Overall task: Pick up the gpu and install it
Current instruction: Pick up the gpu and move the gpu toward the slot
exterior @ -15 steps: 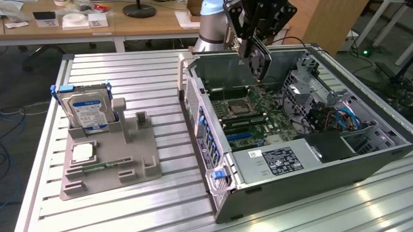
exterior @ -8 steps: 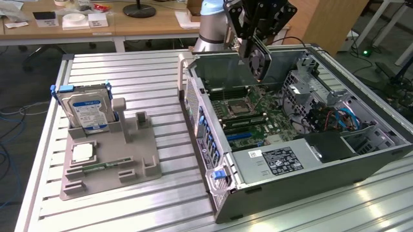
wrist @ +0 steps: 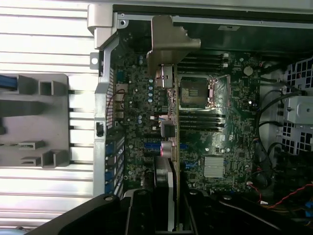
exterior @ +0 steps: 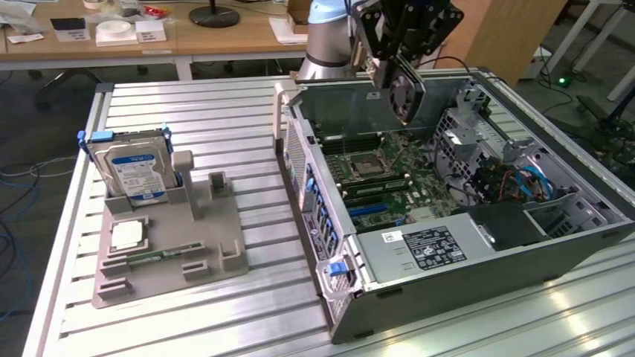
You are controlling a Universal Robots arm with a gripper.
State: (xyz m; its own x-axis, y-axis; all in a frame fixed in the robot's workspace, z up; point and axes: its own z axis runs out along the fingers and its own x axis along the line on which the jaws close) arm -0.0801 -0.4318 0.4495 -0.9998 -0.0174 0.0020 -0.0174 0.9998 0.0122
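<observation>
The gripper (wrist: 165,218) is hanging over the open computer case (exterior: 555,245). Its jaws are clamping the gpu (exterior: 405,91) from both faces, and the card is standing on edge between them. In the exterior view the gpu is hovering at twelve o'clock from the motherboard (exterior: 382,175), held clear above the board, with its round fan facing the exterior camera. In the wrist view the card's silver bracket (wrist: 166,46) is showing at the end away from the jaws. The power supply (exterior: 427,249) is sitting at six o'clock from the motherboard. On the slatted surface (exterior: 198,111), at nine o'clock from the case, a grey holder (exterior: 213,238) is carrying three items. A blue-labelled hard drive (exterior: 134,175) is standing upright in it, a CPU is lying flat, and a green memory stick (exterior: 154,256) is standing on its long edge.
</observation>
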